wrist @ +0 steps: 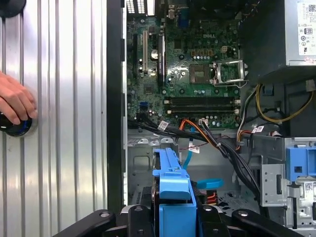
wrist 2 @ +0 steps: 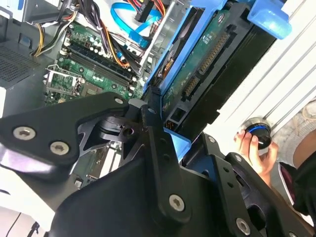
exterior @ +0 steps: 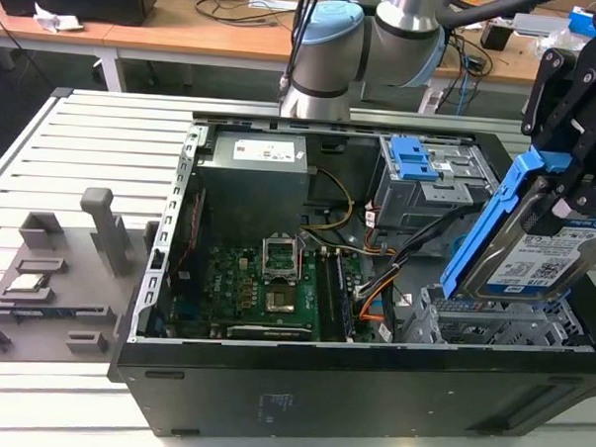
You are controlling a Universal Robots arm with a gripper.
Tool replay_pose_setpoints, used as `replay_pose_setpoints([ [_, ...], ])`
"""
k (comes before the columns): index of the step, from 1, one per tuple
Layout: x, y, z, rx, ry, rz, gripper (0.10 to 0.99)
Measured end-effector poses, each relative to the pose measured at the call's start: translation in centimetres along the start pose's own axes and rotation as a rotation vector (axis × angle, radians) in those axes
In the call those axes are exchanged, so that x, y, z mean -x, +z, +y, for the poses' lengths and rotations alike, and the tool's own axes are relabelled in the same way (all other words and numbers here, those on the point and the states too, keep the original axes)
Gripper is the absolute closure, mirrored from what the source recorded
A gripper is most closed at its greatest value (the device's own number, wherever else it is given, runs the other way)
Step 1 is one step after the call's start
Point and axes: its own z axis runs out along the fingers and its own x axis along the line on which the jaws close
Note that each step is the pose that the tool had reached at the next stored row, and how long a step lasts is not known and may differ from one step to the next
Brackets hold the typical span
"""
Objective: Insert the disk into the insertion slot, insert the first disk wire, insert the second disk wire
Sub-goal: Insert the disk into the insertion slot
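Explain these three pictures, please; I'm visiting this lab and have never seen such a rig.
The grey and blue machine is a robot arm reaching over an open desktop computer case on a ribbed metal table. The exterior view comes from a camera off the arm; both wrist views come from cameras riding near its wrist. Its jaws are shut on the disk, a hard drive in a blue carrier, held tilted over the insertion slot, a low silver cage, not seated in it. Inside the case lies the green motherboard. In the first wrist view a person's hand rests on a round knob on the table.
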Motion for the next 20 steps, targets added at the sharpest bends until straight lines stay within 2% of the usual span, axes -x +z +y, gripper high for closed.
replay_pose_setpoints([
  [5, 0.39, 1.12, 0.03, 0.0, 0.0, 0.0, 0.722],
  [15, 0.45, 3.15, 0.14, 0.0, 0.0, 0.0001, 0.722],
  [20, 0.46, 4.69, 0.08, 0.0, 0.0, 0.0002, 0.722],
])
